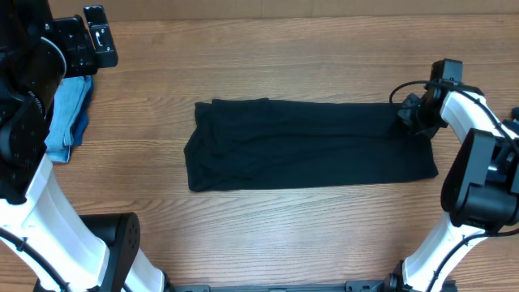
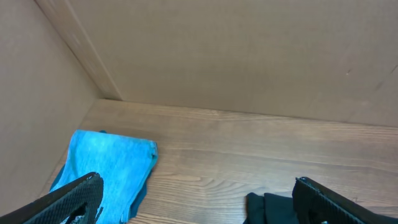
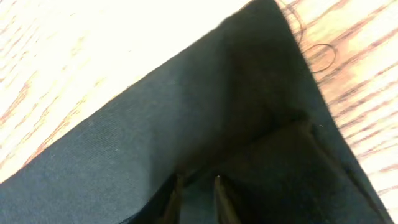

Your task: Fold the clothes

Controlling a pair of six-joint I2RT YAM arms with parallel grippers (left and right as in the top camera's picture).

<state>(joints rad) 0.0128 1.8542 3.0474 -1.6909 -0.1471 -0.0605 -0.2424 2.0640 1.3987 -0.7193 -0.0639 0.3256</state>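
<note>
Black T-shirt (image 1: 312, 146) lies on the table (image 1: 284, 65), left fingers (image 2: 74, 196) wide apart, right fingers (image 3: 222, 202) at its 3 o'clock end, grip unclear.

Left arm (image 1: 32, 203): extended to the far left corner of the table (image 1: 324, 73); left gripper (image 2: 196, 182) with jaws fully spread. Right arm (image 1: 478, 178): bent at the right edge; right gripper (image 3: 198, 199) pointing down, jaws narrowly parted.

White arm links (image 1: 50, 207), bulky black joint housings (image 1: 486, 182) — thin black cable loop (image 1: 400, 90), matte black fingers (image 2: 71, 198).
</note>
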